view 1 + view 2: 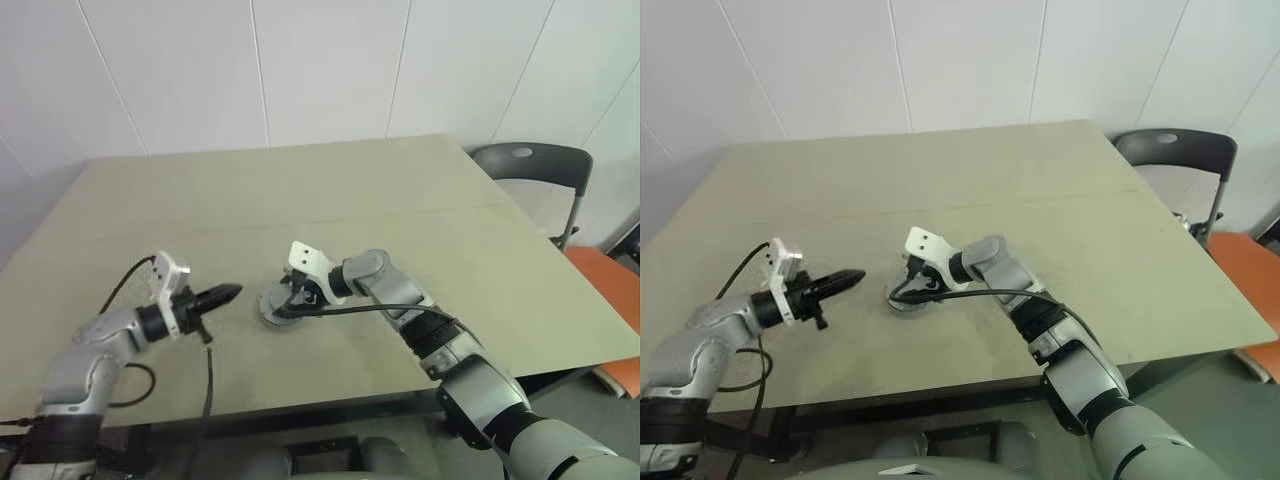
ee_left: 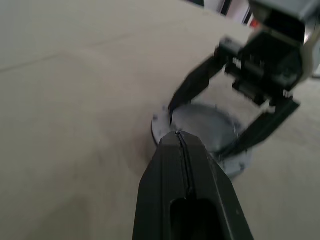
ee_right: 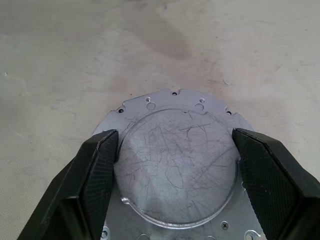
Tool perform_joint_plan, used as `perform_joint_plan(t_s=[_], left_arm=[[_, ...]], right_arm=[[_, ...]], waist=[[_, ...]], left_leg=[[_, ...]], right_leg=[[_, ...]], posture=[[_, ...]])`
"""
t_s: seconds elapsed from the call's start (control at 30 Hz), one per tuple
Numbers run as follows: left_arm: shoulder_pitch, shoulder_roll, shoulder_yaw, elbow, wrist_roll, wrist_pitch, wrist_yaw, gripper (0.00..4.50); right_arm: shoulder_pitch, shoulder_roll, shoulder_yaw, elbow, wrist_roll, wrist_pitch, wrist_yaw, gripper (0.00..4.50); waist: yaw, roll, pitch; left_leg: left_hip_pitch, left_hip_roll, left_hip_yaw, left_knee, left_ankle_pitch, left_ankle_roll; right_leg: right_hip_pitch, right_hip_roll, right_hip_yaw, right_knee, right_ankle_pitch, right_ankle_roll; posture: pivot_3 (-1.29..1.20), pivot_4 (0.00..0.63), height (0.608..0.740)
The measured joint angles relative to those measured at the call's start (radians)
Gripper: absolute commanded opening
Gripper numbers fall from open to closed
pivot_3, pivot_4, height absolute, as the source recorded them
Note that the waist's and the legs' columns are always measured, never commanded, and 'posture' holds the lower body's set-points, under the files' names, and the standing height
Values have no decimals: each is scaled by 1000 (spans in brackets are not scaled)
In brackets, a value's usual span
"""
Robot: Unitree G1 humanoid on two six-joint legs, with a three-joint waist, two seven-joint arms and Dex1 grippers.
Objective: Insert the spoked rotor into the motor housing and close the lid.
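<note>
**Right gripper straddles the motor assembly at the table's near middle; left gripper clenched beside it**

A broad beige table (image 1: 420, 210) fills the scene, with a white panelled wall (image 1: 300, 70) behind it. A dark grey chair (image 1: 535, 170) stands past the table's right corner, and something orange (image 1: 605, 275) sits beside it near the picture's edge.

The right arm reaches in from the lower right, bent across toward the left, its gripper pointing down and leftward. The left arm comes from the lower left, its gripper pointing toward the right, roughly level.

The motor housing (image 3: 167, 100) lies flat on the table near its front middle, seen as a silvery flange with small holes. A scratched pale grey round face (image 3: 175, 165) covers its top; whether this is the lid, I cannot tell.

The right gripper (image 3: 175, 150) stands spread, its fingers on either side of that round face, at its edge. The left gripper (image 1: 228, 293) is clenched on nothing, just beside the housing.
</note>
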Motion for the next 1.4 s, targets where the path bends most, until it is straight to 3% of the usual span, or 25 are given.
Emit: perform_joint_plan(t_s=[0.4, 0.8, 0.97, 1.17, 1.4], left_arm=[[10, -38, -18, -3, 28, -43, 3, 0], [10, -38, -19, 9, 28, -69, -30, 0], [10, -36, -19, 41, 36, -89, -40, 0], [27, -8, -6, 45, 35, -92, -68, 0], [44, 17, 24, 47, 36, -100, -73, 0]], right_arm=[[37, 7, -1, -98, 7, 143, 8, 3286], [32, 60, -46, -39, 25, 155, -51, 3286], [33, 44, -49, -26, 46, 119, -14, 3286], [34, 28, -68, -2, 80, 51, 36, 3286], [40, 40, -97, 26, 115, -1, 37, 3286]], waist=[[-2, 2, -9], [-8, 6, -9], [-6, 7, -8], [-5, 4, -9], [-4, 5, -7]], left_leg=[[0, 0, 0, 0, -6, 1], [9, 2, 0, 0, -6, 0], [11, 2, 0, 0, -6, 1], [0, 1, 0, 1, -6, 1], [-2, 1, 0, 0, -6, 1]], right_leg=[[-1, -1, 0, 0, -2, 4], [6, 2, 0, 3, -9, 4], [6, 2, 0, 2, -10, 4], [-2, 1, 1, 3, -5, 3], [-5, 1, 1, 3, -5, 3]], posture=[[0, 0, 740], [0, 0, 740], [0, 0, 740], [0, 0, 740], [0, 0, 740]])
